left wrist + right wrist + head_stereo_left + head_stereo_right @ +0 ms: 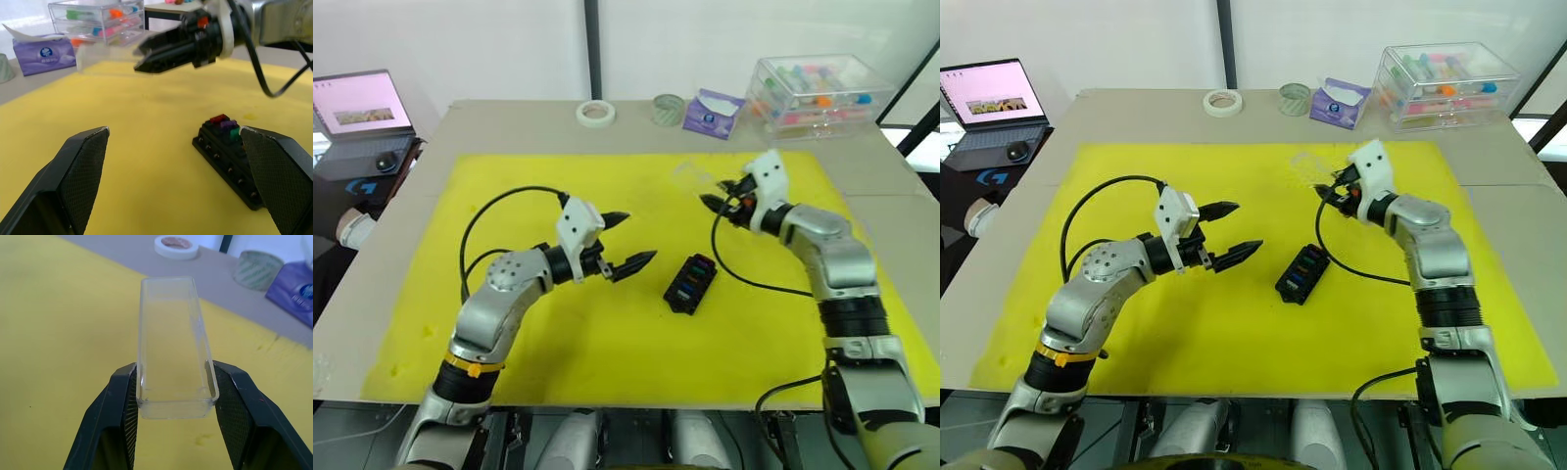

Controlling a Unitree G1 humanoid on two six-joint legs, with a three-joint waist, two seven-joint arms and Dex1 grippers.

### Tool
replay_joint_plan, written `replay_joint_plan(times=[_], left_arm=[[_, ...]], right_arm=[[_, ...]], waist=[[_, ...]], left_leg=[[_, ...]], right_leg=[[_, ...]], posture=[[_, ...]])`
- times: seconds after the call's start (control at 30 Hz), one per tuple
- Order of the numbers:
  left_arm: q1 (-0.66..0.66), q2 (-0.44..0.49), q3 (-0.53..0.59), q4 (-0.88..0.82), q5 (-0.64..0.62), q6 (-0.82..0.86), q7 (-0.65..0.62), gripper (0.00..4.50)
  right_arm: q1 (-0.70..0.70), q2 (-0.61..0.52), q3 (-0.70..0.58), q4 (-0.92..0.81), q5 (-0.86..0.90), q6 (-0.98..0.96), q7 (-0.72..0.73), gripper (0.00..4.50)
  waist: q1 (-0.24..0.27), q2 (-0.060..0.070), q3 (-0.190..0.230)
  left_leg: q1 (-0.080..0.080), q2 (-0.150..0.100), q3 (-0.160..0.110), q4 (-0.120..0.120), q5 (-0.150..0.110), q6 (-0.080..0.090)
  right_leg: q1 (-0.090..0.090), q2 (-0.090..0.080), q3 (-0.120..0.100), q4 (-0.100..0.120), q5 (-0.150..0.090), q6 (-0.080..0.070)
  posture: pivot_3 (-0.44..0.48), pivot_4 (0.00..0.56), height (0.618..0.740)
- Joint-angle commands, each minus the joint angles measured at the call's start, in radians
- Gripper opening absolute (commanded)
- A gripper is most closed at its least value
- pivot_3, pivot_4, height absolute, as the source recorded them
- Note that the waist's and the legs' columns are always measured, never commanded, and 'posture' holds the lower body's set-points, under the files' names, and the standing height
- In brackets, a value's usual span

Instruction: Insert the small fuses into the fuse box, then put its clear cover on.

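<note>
Head views
Box: the fuse box [690,282] lies flat on the yellow mat [607,343], near the middle, with coloured fuses [1305,262] already seated in its slots.
Right gripper: the right gripper [713,195] hangs above the mat, beyond the box and well apart from it, clamped on the clear cover [693,176], which sticks out ahead of it.
Left gripper: the left gripper [632,239] hovers just left of the box, jaws wide, holding nothing.
Clutter: a tape roll [595,113], a tissue pack [711,112] and a storage case [818,93] sit beyond the mat, out of the way.

Left wrist view
Box: it lies between the two spread fingers [80,169], untouched; a red, a purple and a green fuse show at its far end.
Risk: the box is free on the mat, so a push from the cover could slide or turn it.

Right wrist view
Grip: the pads [123,406] pinch the cover near one end only, its open side showing and most of its length hanging out.
Risk: it could pivot or slip in so short a hold and reach the box tilted.
Risk: any fuse standing proud would keep it from seating.
Risk: being clear, its edges are hard to line up with the box.
</note>
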Motion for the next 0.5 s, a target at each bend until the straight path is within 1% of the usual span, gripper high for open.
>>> replay_joint_plan(times=[0.03,0.17,0.3,0.4,0.5], left_arm=[[0.073,0.029,-0.029,-0.105,-0.016,-0.015,-0.034,4.50],[0.170,0.043,-0.056,-0.165,-0.035,0.000,-0.042,4.50],[0.236,0.039,-0.098,-0.180,-0.030,-0.019,-0.046,4.50],[0.273,0.029,-0.138,-0.147,0.000,-0.062,-0.051,4.50],[0.293,0.015,-0.181,-0.123,0.024,-0.094,-0.052,4.50]], right_arm=[[0.051,-0.032,-0.058,-0.161,0.060,0.036,0.014,1.85],[0.104,-0.046,-0.088,-0.283,0.108,0.084,0.017,1.85],[0.139,-0.086,-0.116,-0.406,0.189,0.142,0.064,1.85],[0.179,-0.160,-0.155,-0.503,0.275,0.184,0.141,1.85],[0.206,-0.248,-0.227,-0.573,0.399,0.276,0.204,1.85]], waist=[[0.000,0.000,0.000],[0.002,0.000,0.000],[0.005,0.001,0.000],[0.011,0.001,0.000],[0.024,0.001,0.001]], left_leg=[[0.000,0.000,0.000,0.000,0.000,0.000],[0.000,0.000,0.000,0.000,0.000,0.000],[0.000,0.000,0.000,0.000,0.000,0.000],[0.000,0.000,0.000,0.000,0.000,0.000],[0.000,0.000,0.000,0.000,0.000,0.001]], right_leg=[[0.000,0.000,0.000,0.000,0.000,0.000],[0.000,0.000,0.000,0.000,0.000,0.000],[0.000,-0.001,0.001,0.000,0.000,0.000],[0.001,-0.001,0.000,-0.001,0.000,0.000],[0.001,-0.001,0.000,-0.002,0.000,0.000]], posture=[[0.000,0.150,0.740],[0.000,0.150,0.740],[0.000,0.150,0.740],[0.000,0.150,0.740],[0.000,0.150,0.740]])
